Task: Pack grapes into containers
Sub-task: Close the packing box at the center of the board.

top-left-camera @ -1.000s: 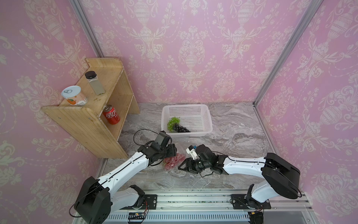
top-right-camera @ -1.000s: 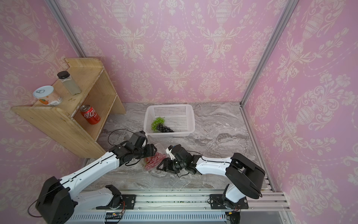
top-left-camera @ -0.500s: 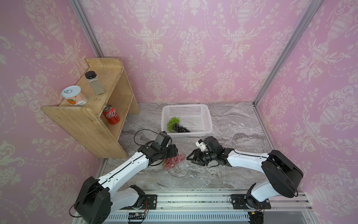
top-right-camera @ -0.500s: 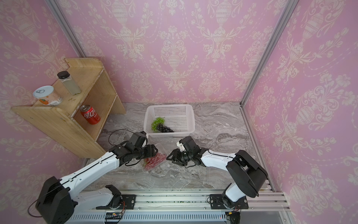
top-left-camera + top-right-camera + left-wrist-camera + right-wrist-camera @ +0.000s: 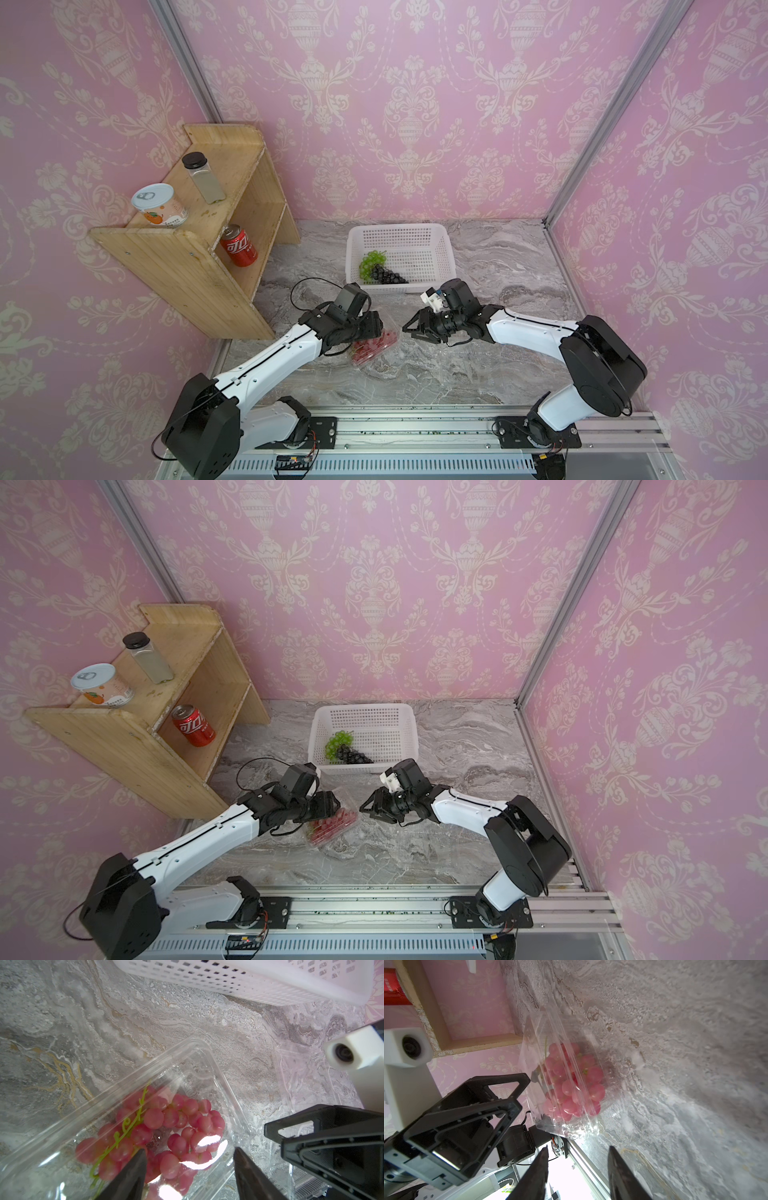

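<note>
Left claw [image 5: 189, 1149] hovers wide over the boxed red grapes [image 5: 166, 1122]; right claw [image 5: 578, 1147] gapes empty. Next, probably: green grapes [image 5: 370, 264] from basket [image 5: 448, 253].

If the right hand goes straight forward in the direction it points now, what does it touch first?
Most likely the clear plastic punnet box holding the red-pink grape bunch, which lies ahead of the open right hand in its wrist view. Nothing shows between them, though depth is unclear.

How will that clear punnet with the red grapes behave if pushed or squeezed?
Thin, see-through walls: the clear punnet probably flexes if squeezed. On the smooth marble top it likely slides easily. The red grapes lie loose, so may shift.
</note>
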`<state>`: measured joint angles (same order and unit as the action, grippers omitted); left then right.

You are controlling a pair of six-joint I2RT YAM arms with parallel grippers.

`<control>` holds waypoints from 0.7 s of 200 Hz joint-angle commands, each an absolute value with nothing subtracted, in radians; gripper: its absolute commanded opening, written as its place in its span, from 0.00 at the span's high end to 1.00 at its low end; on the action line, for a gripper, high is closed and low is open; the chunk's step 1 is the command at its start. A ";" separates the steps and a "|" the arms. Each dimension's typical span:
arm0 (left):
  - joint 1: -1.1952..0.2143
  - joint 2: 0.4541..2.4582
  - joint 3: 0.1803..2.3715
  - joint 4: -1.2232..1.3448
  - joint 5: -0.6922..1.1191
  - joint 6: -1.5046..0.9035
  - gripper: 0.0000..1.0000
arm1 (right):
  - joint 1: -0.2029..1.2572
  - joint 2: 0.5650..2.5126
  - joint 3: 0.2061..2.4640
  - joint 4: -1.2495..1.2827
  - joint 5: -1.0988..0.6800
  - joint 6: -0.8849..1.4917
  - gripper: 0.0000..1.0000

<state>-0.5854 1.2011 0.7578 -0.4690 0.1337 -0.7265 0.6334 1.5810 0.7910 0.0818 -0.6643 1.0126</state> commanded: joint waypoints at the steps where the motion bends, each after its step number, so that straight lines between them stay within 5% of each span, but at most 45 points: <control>1: -0.591 1.215 0.779 -0.493 0.157 -0.720 0.33 | 0.633 1.622 0.813 0.095 -0.705 1.001 0.55; 140: -0.592 1.227 0.786 -0.497 0.157 -0.713 0.32 | 0.635 1.726 0.834 0.178 -0.731 1.048 0.67</control>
<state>-0.5858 1.2201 0.7681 -0.4686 0.1375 -0.7261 0.6334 1.7107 0.8032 0.1524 -0.7155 1.0252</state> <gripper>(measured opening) 0.674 0.336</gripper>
